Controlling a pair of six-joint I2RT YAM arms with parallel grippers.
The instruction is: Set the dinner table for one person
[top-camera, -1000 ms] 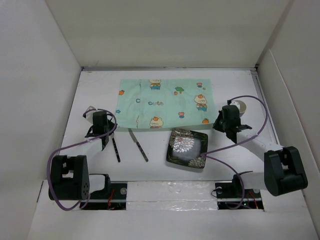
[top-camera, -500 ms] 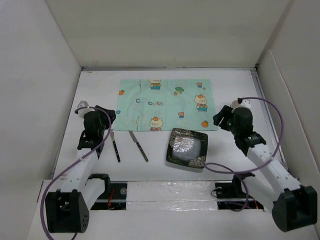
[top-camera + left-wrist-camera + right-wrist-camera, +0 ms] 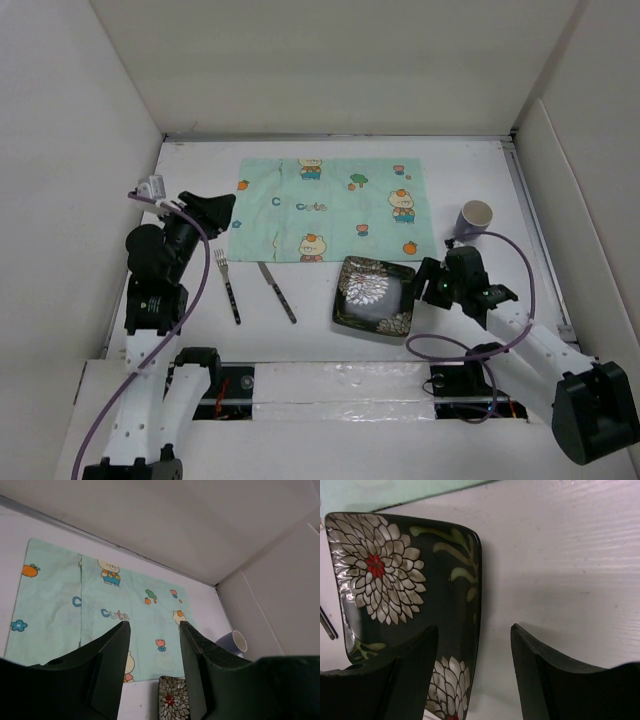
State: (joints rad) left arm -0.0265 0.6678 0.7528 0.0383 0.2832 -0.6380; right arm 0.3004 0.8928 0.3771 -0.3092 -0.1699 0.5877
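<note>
The dinner table (image 3: 195,170) is a white top with walls on three sides. A black square plate (image 3: 375,297) with white flowers lies on it near the front. My right gripper (image 3: 420,288) is low at the plate's right edge. In the right wrist view this gripper (image 3: 474,627) stands open astride the rim: one finger over the plate (image 3: 395,575), the other over bare table. Left of the plate lie a fork (image 3: 228,285) and a knife (image 3: 277,291). My left gripper (image 3: 220,204) hangs raised near the mat's left end, open and empty (image 3: 153,625).
A mint-green bear mat (image 3: 330,207) lies flat behind the cutlery and plate. A purple cup (image 3: 475,218) stands upright right of the mat, also in the left wrist view as the cup (image 3: 234,642). White walls close in left, back and right.
Both grippers have opened. The left arm rose and moved toward the back, away from the fork. The right arm swung from beside the cup down to the plate's right edge.
</note>
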